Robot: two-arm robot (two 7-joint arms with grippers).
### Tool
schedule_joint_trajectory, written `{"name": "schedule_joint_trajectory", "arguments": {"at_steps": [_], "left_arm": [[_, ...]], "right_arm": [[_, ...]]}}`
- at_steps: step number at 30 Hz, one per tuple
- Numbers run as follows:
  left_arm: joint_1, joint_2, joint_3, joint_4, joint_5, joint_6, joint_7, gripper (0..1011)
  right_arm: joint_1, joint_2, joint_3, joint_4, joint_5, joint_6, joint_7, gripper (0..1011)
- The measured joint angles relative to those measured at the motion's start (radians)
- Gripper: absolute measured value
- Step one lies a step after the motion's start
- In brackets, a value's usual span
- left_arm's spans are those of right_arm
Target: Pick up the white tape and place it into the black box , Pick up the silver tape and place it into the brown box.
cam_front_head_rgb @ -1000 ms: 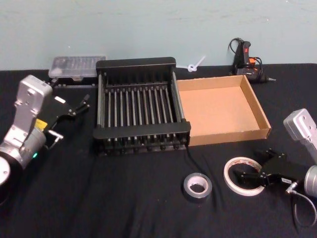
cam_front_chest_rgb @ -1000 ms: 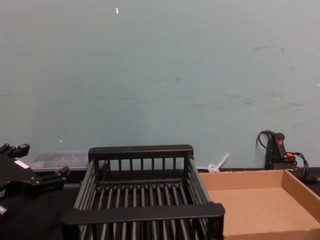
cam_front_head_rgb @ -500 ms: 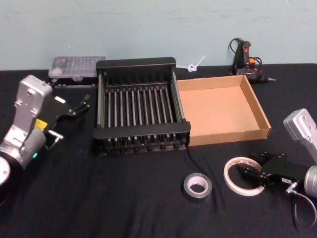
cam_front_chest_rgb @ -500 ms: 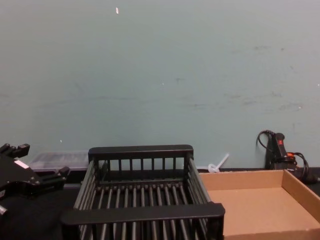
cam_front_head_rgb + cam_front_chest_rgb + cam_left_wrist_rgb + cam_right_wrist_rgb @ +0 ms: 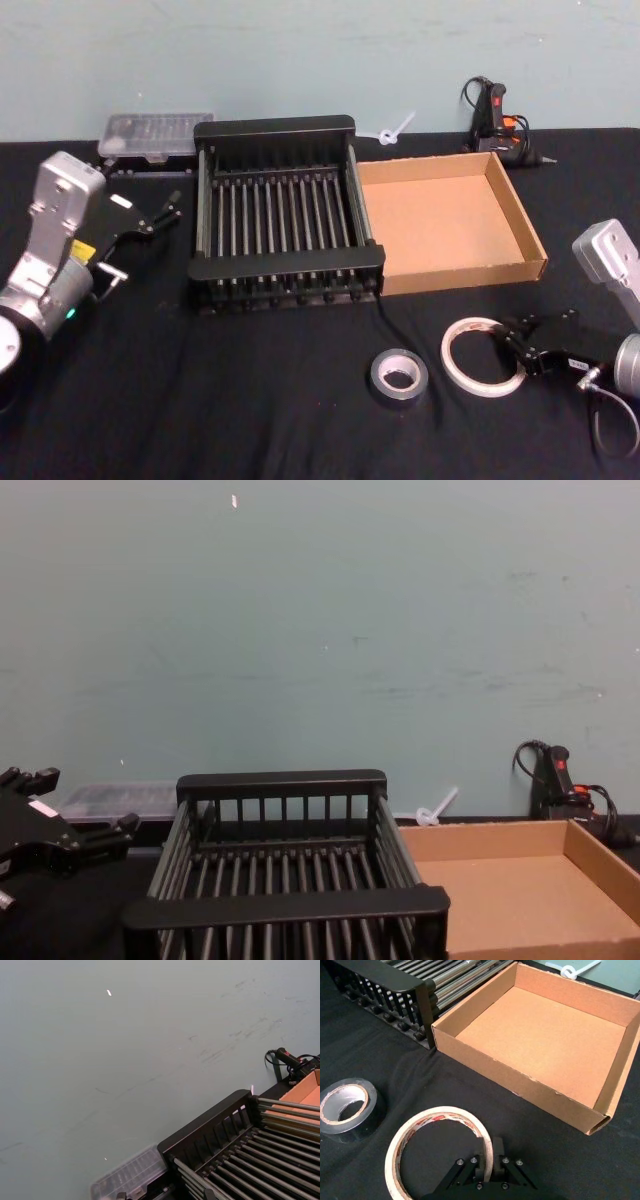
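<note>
Two rolls of tape lie on a black worktop (image 5: 250,400) in front of two boxes. The white tape (image 5: 483,357) lies flat on the right, and the right end effector (image 5: 517,345) is clenched on the ring's right-hand band — one finger inside the ring, one outside, as the right wrist view shows (image 5: 487,1157). The silver tape (image 5: 399,375) lies flat just to the left of the white roll, apart from it. Behind them stands the black box (image 5: 280,215), a slatted crate, with the brown box (image 5: 450,220) touching its right side; both hold nothing. The left end effector (image 5: 150,215) hovers left of the crate, well apart from the tapes — its fingers spread and holding nothing.
</note>
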Motion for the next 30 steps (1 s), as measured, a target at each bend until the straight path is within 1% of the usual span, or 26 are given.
{"name": "schedule_joint_trajectory", "arguments": {"at_steps": [4,25,30], "left_arm": [[0.000,0.000,0.000,0.000,0.000,0.000,0.000,1001],[0.000,0.000,0.000,0.000,0.000,0.000,0.000,1001],[0.000,0.000,0.000,0.000,0.000,0.000,0.000,1001]], "right_arm": [[0.000,0.000,0.000,0.000,0.000,0.000,0.000,99],[0.000,0.000,0.000,0.000,0.000,0.000,0.000,99],[-0.009,0.002,0.012,-0.011,0.017,-0.019,0.004,99]]}}
